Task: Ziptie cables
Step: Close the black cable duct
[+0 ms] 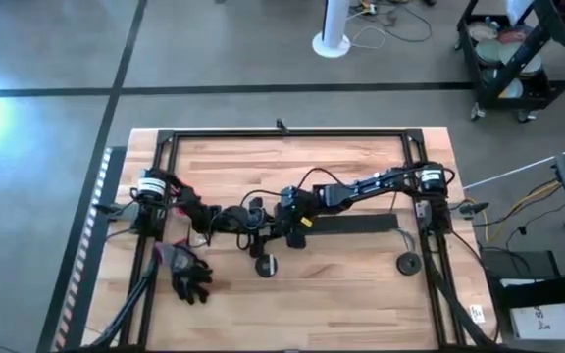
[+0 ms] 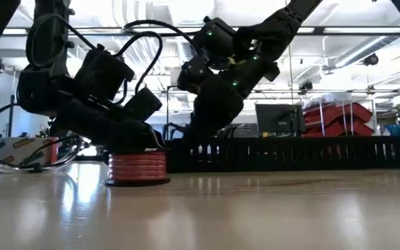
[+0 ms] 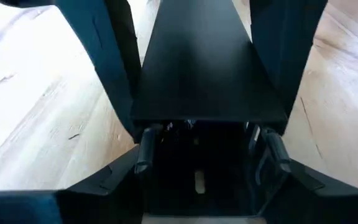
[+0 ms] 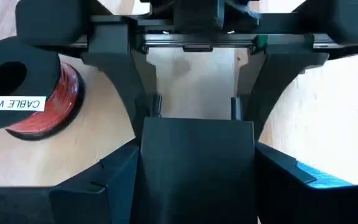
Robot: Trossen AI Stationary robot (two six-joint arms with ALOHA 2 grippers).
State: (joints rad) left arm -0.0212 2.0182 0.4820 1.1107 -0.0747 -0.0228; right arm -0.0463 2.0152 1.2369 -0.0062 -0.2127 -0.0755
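Both arms meet mid-table: my left gripper [image 1: 238, 218] and right gripper [image 1: 284, 224] sit nose to nose at the end of the wide black bar [image 1: 356, 224] – both sets of jaws are spread apart. The cables [image 1: 186, 273] lie in a loose heap toward the left front, well apart from both grippers, with the red wire spool [image 1: 268, 265] right beside the grippers – I can't make out the ziptie

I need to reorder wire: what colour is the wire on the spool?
Red, wound on a black spool; clearest in the right wrist view.
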